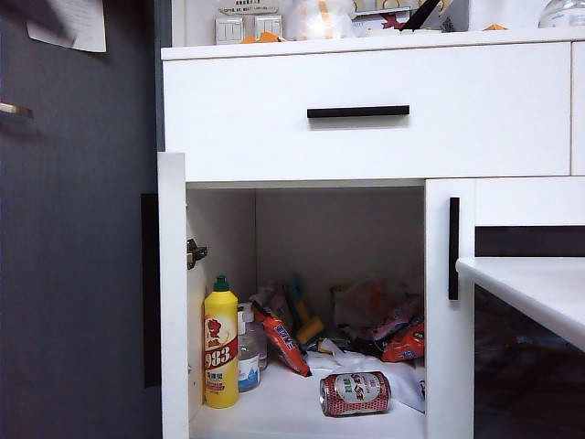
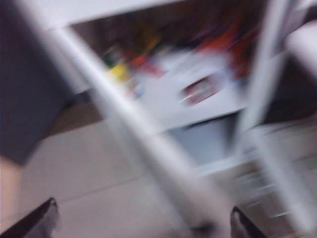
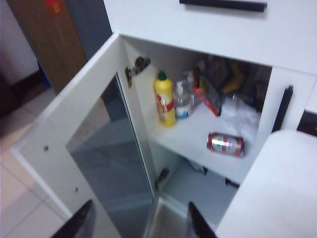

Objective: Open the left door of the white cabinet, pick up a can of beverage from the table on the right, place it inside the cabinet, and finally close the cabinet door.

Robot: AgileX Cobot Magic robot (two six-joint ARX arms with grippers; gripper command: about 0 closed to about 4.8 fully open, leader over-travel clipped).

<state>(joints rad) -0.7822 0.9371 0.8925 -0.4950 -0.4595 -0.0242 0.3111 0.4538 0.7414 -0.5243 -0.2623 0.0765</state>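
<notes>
The white cabinet has its left door swung wide open, edge-on in the exterior view. The red can of beverage lies on its side on the cabinet's shelf, near the front. Only my left gripper shows in the exterior view, blurred at the top left. In the right wrist view my right gripper is open and empty, back from the cabinet, above the open left door; the can lies beyond it. The left wrist view is blurred: my left gripper is open with nothing in it, facing the door's edge, and the can lies further in.
A yellow bottle with a green cap stands at the shelf's left, with a clear bottle and snack packets behind. The right door is closed. The table juts in from the right. A dark wall panel stands to the left.
</notes>
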